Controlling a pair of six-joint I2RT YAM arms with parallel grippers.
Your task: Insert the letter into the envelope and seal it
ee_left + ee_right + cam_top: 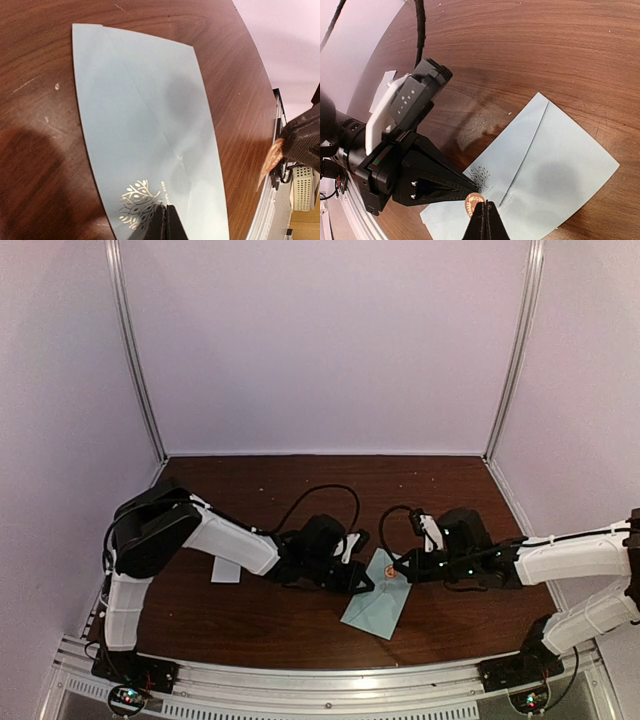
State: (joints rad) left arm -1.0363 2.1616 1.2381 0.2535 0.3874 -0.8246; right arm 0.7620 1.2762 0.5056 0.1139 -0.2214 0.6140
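The pale teal-blue envelope (378,602) lies flat on the brown table with its flap folded down, also seen in the left wrist view (145,120) and the right wrist view (560,160). My left gripper (167,214) is shut, its tips resting on the envelope beside a gold tree print (140,202). My right gripper (485,206) is shut on a small round orange sticker (473,204), held just above the envelope near the flap's point. The two grippers' tips nearly meet (370,586) (398,567). The letter is hidden.
A small white strip (226,570) lies on the table to the left, behind the left arm. White walls close in the back and sides. A metal rail (320,680) runs along the near edge.
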